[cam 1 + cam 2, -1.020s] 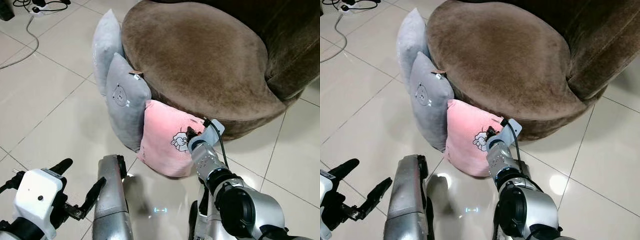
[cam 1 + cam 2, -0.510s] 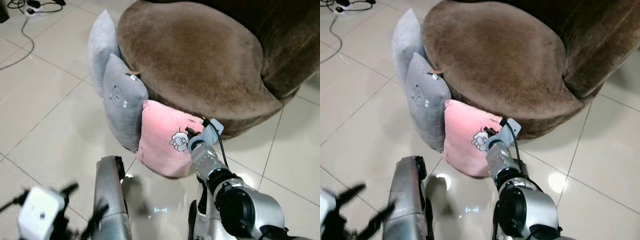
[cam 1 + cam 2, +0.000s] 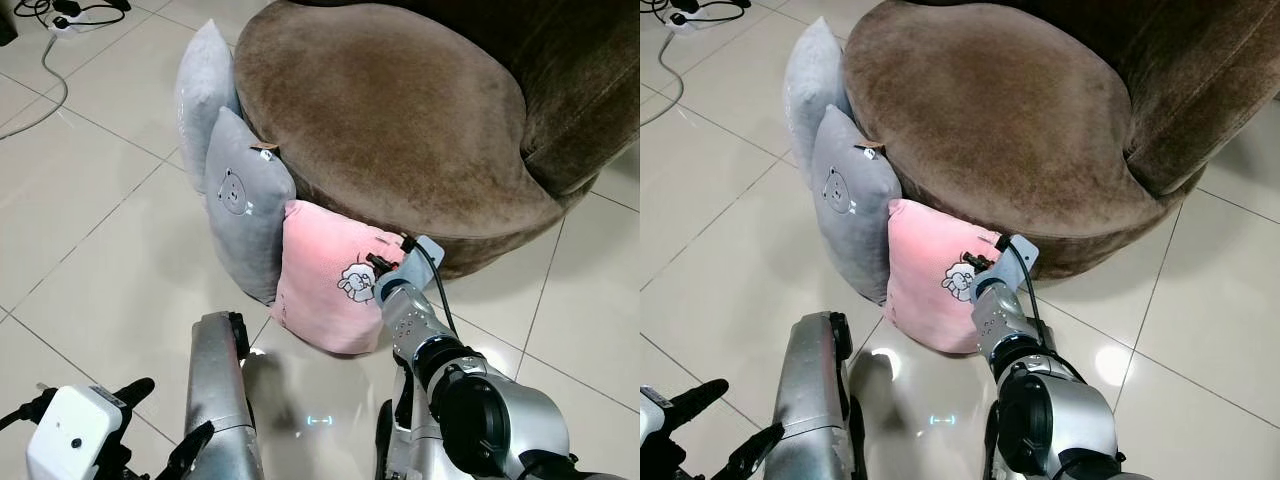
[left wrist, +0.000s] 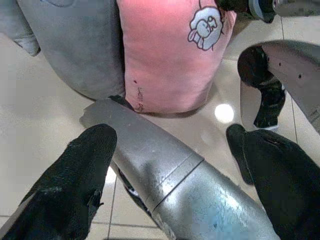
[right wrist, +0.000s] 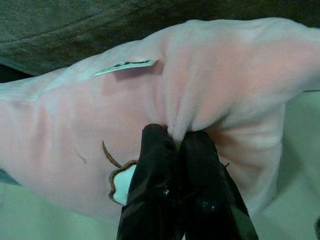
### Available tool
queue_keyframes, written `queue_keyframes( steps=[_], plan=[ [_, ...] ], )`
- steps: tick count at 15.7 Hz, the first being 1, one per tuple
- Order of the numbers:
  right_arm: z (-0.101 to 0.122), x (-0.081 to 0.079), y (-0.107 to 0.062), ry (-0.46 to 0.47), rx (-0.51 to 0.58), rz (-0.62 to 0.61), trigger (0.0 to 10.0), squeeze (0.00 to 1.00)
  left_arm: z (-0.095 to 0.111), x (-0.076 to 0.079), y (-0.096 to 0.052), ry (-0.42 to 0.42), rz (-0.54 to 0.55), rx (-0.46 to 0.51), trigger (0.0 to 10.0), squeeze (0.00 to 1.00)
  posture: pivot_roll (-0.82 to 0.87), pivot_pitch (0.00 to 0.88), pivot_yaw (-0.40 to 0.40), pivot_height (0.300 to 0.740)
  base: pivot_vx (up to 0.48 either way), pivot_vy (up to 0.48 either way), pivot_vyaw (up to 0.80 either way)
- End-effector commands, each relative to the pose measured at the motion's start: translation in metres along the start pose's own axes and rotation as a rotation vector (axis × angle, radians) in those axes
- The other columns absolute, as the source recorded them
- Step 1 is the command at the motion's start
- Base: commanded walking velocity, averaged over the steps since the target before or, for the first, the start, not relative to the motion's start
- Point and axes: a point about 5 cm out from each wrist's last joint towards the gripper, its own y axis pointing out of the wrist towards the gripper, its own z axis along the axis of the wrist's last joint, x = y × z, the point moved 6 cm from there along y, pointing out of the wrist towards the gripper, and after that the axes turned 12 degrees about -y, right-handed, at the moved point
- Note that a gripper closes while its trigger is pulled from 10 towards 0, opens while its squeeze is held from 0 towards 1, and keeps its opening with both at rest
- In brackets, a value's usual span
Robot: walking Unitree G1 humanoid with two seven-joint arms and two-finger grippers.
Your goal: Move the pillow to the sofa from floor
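Hanging low near the robot's body, the left gripper has dropped back over the past second, its fingers spread wide and holding nothing. Beyond it the right gripper stays pinched tight on a fold of the pink pillow, which has not moved: it stands on the tiled floor, leaning against the brown sofa beside two grey pillows. The grasp looks secured; the lift onto the seat remains undone.
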Motion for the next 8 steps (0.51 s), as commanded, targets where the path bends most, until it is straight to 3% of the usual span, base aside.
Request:
queue_keyframes(
  steps=[1,5,6,8],
  plan=[
    [-0.005,-0.003,-0.001,-0.012,-0.003,0.035,0.0,0.00,-0.006,-0.002,0.000,-0.013,0.020,-0.013,10.0,0.00,0.27,0.224,-0.044,0.495,0.000,0.000,0.00],
    [-0.008,-0.011,-0.006,0.018,0.033,0.213,0.0,0.00,-0.026,0.000,-0.003,-0.100,0.093,-0.007,10.0,0.00,0.26,0.129,-0.087,0.495,0.000,0.000,0.00],
    [-0.007,-0.013,-0.010,0.000,0.066,0.307,0.0,0.00,-0.032,-0.004,0.000,-0.139,0.135,0.016,10.0,0.00,0.26,0.103,-0.103,0.495,0.000,0.000,0.00],
    [0.003,-0.009,-0.017,0.021,0.126,0.377,0.0,0.00,-0.035,-0.013,0.006,-0.155,0.192,0.054,10.0,0.00,0.25,0.071,-0.126,0.495,0.000,0.000,0.00]
  ],
)
